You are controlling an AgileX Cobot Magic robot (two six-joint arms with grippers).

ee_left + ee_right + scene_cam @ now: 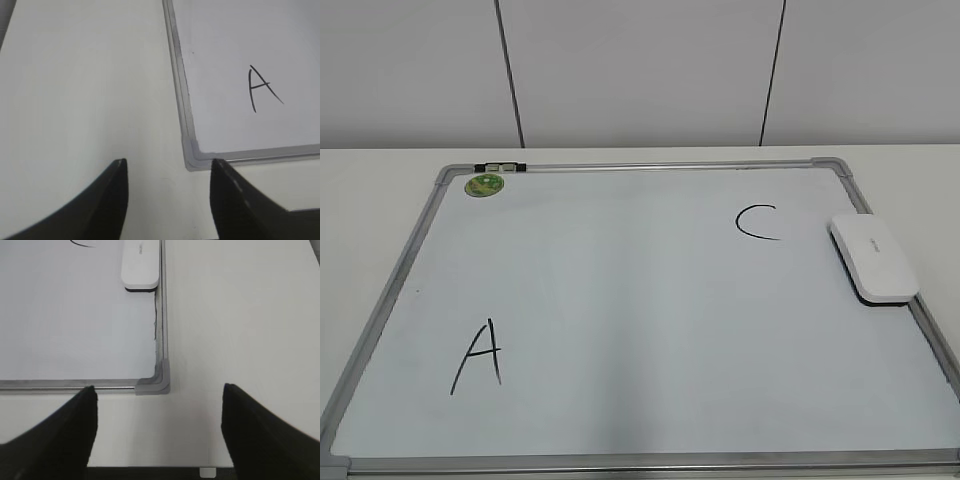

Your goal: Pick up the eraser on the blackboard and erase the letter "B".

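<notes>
The left gripper [169, 175] hovered over the bare white table [80, 90] at the lower left of the left wrist view, jaws apart and holding nothing, with the right fingertip [220, 172] just over the near-left corner of the blackboard [182, 100]. A black letter "A" [477, 355] stood at the lower left of the board in the exterior view. A round green magnet [484, 184] sat at the board's upper left corner, touching the frame. No letter "B" was visible on the board. A black letter "C" [757, 222] was at the upper right. The eraser [872, 256] lay flat at the right edge, just beside the "C" and overlapping the frame. The right gripper [159, 395] hung below the board's near-right corner, jaws wide apart and empty, well apart from the eraser.
</notes>
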